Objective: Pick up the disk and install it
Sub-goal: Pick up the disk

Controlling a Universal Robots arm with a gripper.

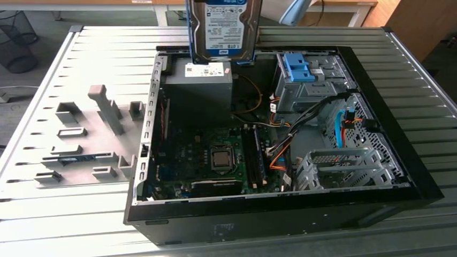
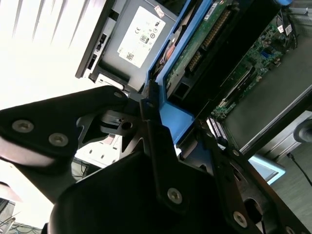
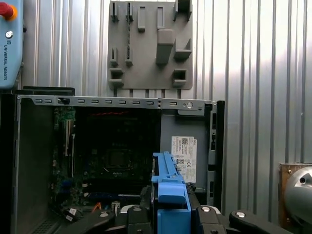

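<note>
On the slatted metal table [image 1: 57, 214] lies an open computer case [image 1: 286, 217]; above its power-supply box [image 1: 198, 88], the gripper [image 2: 176, 119] clamps the disk [image 1: 225, 29] upright.

**Robot lab bench, office desks behind**

I'm over a ribbed metal table [image 1: 400, 80] — lab kit, not home furniture. A computer case [image 1: 421, 182] lies open on it, boards and cables bare. Beside the case sits a grey fixture plate [image 1: 78, 144] of slots and blocks. In the first wrist view, a blue teach pendant [image 3: 9, 48] with a red stop button [image 3: 6, 9] shows just past the case. Beyond the table — a wire waste basket [image 1: 16, 40], a wooden desk [image 1: 343, 4], grey floor.
</note>
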